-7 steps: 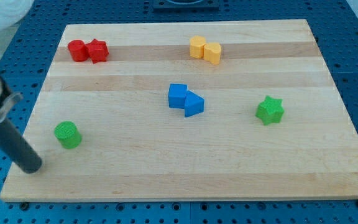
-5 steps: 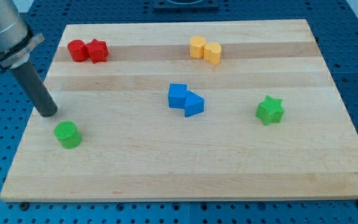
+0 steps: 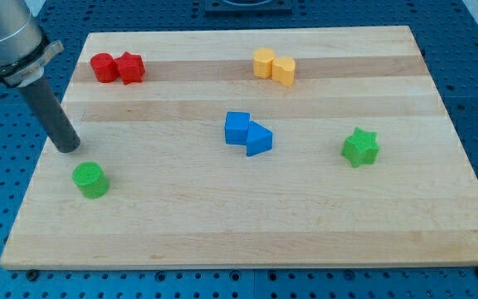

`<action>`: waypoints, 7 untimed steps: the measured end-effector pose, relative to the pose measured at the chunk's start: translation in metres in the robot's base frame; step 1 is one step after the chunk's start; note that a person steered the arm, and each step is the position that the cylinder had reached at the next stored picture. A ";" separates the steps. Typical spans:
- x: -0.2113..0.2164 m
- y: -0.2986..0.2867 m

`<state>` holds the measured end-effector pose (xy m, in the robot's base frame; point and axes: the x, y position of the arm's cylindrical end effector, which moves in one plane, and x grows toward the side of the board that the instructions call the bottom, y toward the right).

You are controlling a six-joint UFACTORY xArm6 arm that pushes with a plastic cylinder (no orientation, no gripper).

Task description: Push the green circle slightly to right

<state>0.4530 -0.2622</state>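
The green circle (image 3: 90, 179) lies near the left edge of the wooden board (image 3: 222, 224), in the lower left. My tip (image 3: 68, 147) rests on the board just above and slightly left of the green circle, with a small gap between them. The dark rod rises from the tip toward the view's top left.
A red circle (image 3: 102, 67) and a red block (image 3: 130, 67) touch at the top left. Two yellow blocks (image 3: 273, 66) touch at the top middle. A blue cube (image 3: 237, 127) and a blue triangle (image 3: 259, 139) touch at the centre. A green star (image 3: 360, 147) lies at the right.
My tip swung from the board's lower left edge, below-left of the green circle, up to just above-left of it, then edged slightly up-right. No block has moved.
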 end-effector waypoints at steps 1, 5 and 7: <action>0.000 0.000; 0.052 0.042; 0.054 0.105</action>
